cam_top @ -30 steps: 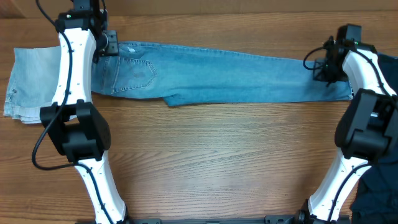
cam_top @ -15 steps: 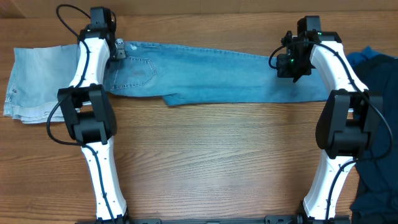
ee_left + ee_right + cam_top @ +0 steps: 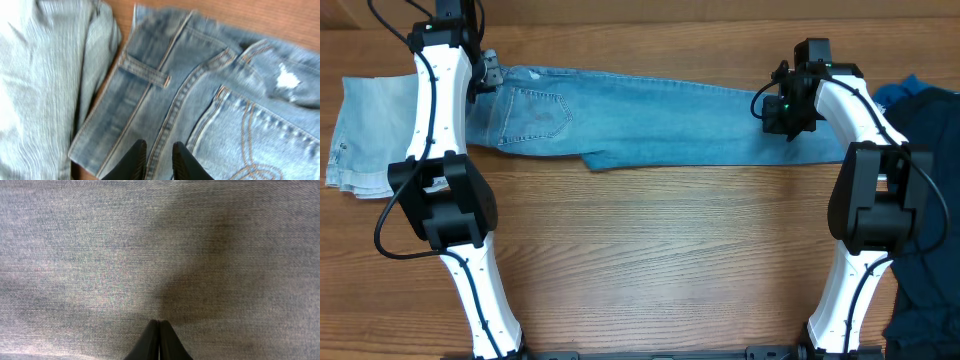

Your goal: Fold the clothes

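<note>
Overhead, long faded jeans (image 3: 660,125) lie flat across the upper frame, partly under my arms. My left gripper (image 3: 158,146) is barely parted and empty. My right gripper (image 3: 159,323) is pressed closed over blurred twill.

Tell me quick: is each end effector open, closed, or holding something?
Left end effector: slightly open, holding nothing, over the jeans waistband.
Right end effector: closed over the jeans leg; no pinched fabric visible.
</note>
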Tool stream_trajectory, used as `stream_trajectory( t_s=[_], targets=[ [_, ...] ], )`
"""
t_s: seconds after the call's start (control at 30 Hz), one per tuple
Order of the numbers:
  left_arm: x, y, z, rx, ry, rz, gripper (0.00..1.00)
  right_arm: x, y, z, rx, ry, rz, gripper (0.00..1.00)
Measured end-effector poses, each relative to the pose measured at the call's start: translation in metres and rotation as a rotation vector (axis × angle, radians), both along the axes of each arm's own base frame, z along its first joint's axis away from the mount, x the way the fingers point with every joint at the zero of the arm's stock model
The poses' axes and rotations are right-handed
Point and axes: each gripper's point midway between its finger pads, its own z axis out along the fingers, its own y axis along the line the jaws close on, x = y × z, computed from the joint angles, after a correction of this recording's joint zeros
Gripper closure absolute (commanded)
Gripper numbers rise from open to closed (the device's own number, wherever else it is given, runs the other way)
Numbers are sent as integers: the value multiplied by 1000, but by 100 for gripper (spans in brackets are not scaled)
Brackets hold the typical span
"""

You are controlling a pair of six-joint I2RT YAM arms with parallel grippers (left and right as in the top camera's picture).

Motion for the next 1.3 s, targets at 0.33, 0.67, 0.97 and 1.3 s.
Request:
stream_trajectory(
  t_s=[0.33, 0.67, 0.97, 1.3],
  targets=[
    [-39, -4, -96, -20, 182, 24, 72, -11, -18, -9, -4, 20, -57, 87],
    [-16, -25, 38, -14, 1, -26, 66, -15, -26, 10, -40, 59, -103, 77],
    [-45, -55, -5, -74, 135, -77, 59, -59, -110, 37, 123, 218, -478, 67],
    [-27, -73, -52, -150, 83, -171, 63, -70, 77, 45, 201, 263, 160, 68]
  ],
)
